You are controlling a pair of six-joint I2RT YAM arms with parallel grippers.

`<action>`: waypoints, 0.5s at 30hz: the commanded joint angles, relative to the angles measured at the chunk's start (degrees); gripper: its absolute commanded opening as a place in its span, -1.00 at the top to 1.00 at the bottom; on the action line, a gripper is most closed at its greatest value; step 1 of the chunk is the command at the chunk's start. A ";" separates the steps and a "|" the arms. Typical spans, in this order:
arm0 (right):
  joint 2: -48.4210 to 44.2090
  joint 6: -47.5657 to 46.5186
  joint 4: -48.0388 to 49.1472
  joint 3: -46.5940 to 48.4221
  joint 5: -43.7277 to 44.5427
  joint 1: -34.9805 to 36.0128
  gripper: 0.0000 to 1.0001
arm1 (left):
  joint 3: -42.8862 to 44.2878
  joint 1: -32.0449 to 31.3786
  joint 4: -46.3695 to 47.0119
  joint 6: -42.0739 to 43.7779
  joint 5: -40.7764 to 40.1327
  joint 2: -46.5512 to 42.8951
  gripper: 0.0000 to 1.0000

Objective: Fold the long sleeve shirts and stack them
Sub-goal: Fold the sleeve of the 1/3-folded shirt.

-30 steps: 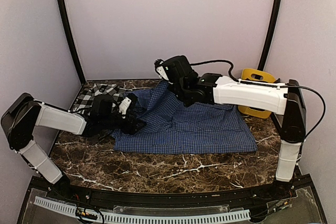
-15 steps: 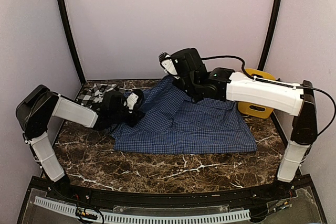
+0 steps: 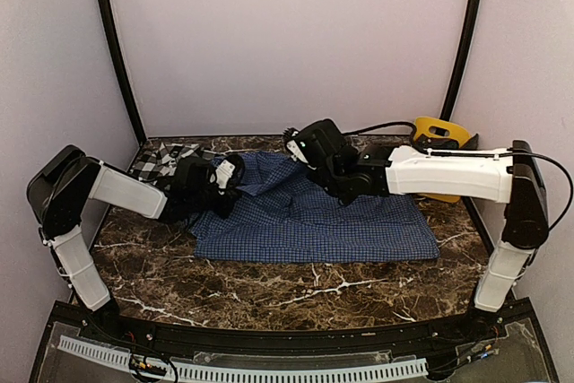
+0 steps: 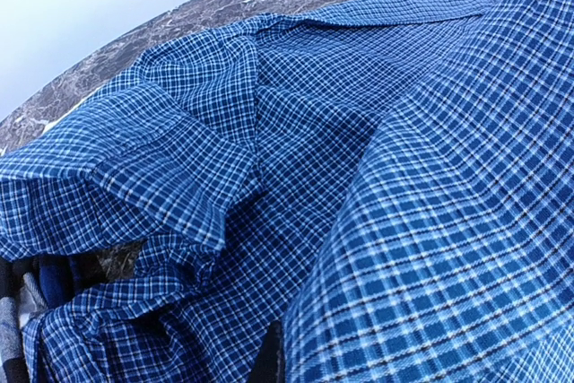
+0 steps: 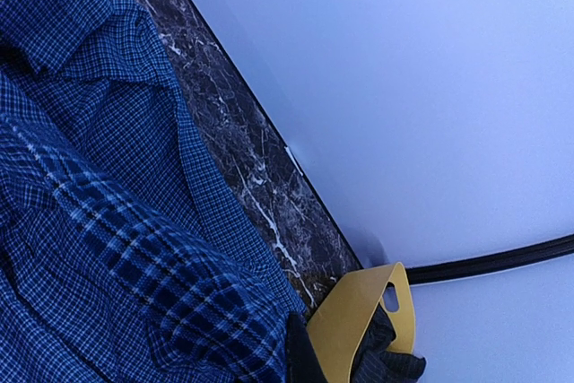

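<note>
Our left gripper [image 3: 236,169] pinches the left edge and our right gripper [image 3: 294,139] the fabric near the far edge of the blue shirt [image 3: 332,217], spread across the table [image 3: 269,289] — the plaid shirt [image 3: 161,159] sits bunched far left. We should lift evenly, then fold nearward — no sideways tugging.

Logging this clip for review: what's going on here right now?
Both arms are working the blue checked shirt, spread on the marble table. The left gripper is shut on its left edge, the right gripper on fabric near the far edge. The black-and-white plaid shirt lies bunched at far left, untouched.
</note>
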 commanded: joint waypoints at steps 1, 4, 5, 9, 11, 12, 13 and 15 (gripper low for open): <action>-3.80 6.22 -0.80 -4.39 0.99 1.55 1.00 | -1.87 0.38 -2.65 -0.46 -0.45 -2.53 0.92; -4.89 10.61 -2.77 -9.30 0.86 2.56 1.00 | -3.39 0.38 -2.30 -0.30 -0.09 -2.78 0.88; -5.09 11.99 -3.16 -11.03 1.00 2.91 1.00 | -3.63 0.38 -2.15 -0.18 0.23 -2.78 0.86; -6.20 18.32 -5.23 -16.46 0.54 4.13 1.00 | -4.12 0.44 -1.86 0.32 1.46 -2.80 0.80; -6.61 21.81 -6.68 -18.16 -0.26 5.28 0.97 | -4.13 0.51 -1.79 0.70 2.38 -2.74 0.78; -6.80 23.14 -7.24 -18.83 -0.52 6.17 0.97 | -4.14 0.54 -1.75 0.87 3.07 -2.78 0.77; -6.97 24.37 -8.13 -19.53 -0.77 6.82 0.96 | -4.14 0.55 -1.78 0.99 3.21 -2.76 0.76; -7.02 27.20 -9.86 -20.22 -1.37 7.98 0.94 | -4.14 0.58 -1.88 1.09 3.47 -2.90 0.75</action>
